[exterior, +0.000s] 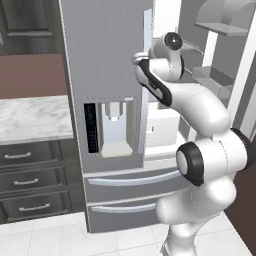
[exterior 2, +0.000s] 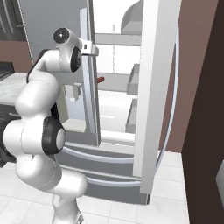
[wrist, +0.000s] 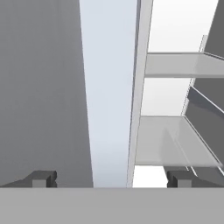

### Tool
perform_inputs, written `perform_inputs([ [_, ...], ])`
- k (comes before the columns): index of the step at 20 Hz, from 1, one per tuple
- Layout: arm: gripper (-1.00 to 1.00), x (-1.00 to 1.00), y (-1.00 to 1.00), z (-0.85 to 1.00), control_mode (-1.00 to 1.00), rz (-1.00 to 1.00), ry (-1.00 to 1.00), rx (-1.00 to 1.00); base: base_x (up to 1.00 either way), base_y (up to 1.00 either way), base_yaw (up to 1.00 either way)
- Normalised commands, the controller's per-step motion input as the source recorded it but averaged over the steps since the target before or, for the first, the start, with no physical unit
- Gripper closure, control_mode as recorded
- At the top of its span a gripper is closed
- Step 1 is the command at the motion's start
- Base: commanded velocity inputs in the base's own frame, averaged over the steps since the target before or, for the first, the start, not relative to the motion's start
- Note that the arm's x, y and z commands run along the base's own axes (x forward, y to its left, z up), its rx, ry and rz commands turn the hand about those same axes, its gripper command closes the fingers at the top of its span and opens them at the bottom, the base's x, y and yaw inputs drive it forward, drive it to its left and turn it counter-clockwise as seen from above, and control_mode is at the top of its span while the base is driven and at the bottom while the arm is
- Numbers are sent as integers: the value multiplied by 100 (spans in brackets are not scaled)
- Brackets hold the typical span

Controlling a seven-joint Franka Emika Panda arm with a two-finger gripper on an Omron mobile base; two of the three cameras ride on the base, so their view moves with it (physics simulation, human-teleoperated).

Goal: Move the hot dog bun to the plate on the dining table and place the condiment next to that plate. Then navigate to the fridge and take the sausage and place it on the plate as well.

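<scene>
The white arm (exterior: 200,130) stands in front of the fridge (exterior: 107,65), whose right door (exterior 2: 155,87) hangs open while the left door, with its water dispenser (exterior: 116,125), is shut. The claw (wrist: 111,178) is released, its two dark fingertips (wrist: 41,178) set wide apart with nothing between them. In the hand view the long pale handle (wrist: 109,87) of the shut left door runs straight ahead of the claw, between the fingertips and nearer the one on the grey door side, not touched by either. Beyond the other fingertip the lit white interior opens up, with two glass shelves (wrist: 170,140) stacked one above the other. In the right base view the hand (exterior 2: 70,50) is raised level with the upper part of the door, just beside the door edge. The sausage (exterior 2: 101,79), a small dark red shape, lies on a shelf inside the fridge, past the door edge and lower than the claw, well apart from it. Door bins (exterior 2: 133,83) line the inside of the open door. To the far side of the shut door from the claw, a marble-topped table (exterior: 32,117) with dark drawers (exterior: 30,182) stands against the wall.
</scene>
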Motion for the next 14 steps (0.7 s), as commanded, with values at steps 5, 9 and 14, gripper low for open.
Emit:
perform_inputs([
  [5, -100, 36, 0, -4, -100, -3, 1, 0, 0, 0, 0],
  [9, -100, 31, 0, -10, -100, -2, 0, 0, 0, 0, 0],
  [14, -100, 23, 0, -11, -100, -1, 0, 0, 0, 0, 0],
])
